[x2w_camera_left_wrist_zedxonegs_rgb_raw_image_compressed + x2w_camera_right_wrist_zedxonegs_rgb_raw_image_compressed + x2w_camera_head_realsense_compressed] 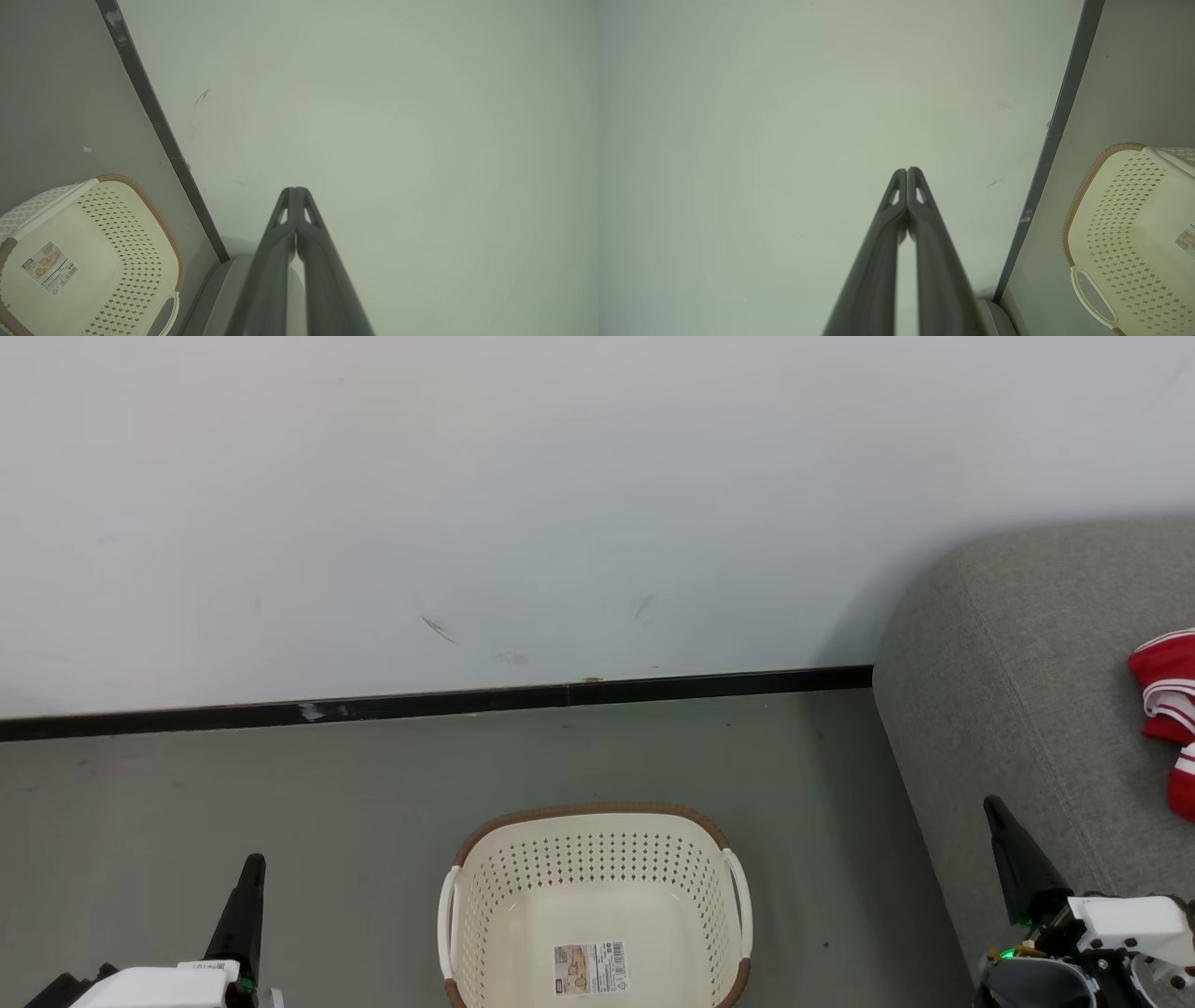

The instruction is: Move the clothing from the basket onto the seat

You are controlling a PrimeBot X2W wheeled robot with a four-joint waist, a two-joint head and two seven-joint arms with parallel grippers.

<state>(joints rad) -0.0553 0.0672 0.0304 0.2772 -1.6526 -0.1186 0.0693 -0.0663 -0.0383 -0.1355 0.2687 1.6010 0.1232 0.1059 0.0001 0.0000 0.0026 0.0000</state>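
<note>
The cream perforated basket [595, 905] stands on the floor at the bottom centre, holding nothing but a label on its base; it also appears as the basket [88, 261] and the basket [1129, 233] in the wrist views. Red and white clothing [1167, 709] lies on the grey seat [1008, 709] at the right edge. My left gripper [252, 866] is at the lower left, shut with nothing in it, its tips [295, 190] touching. My right gripper [993, 805] is at the lower right beside the seat, also shut on nothing, tips [907, 171] together.
A pale wall [560, 504] with a black baseboard [467, 700] runs behind the basket. Grey floor [280, 784] spreads to the left of the basket and between it and the seat.
</note>
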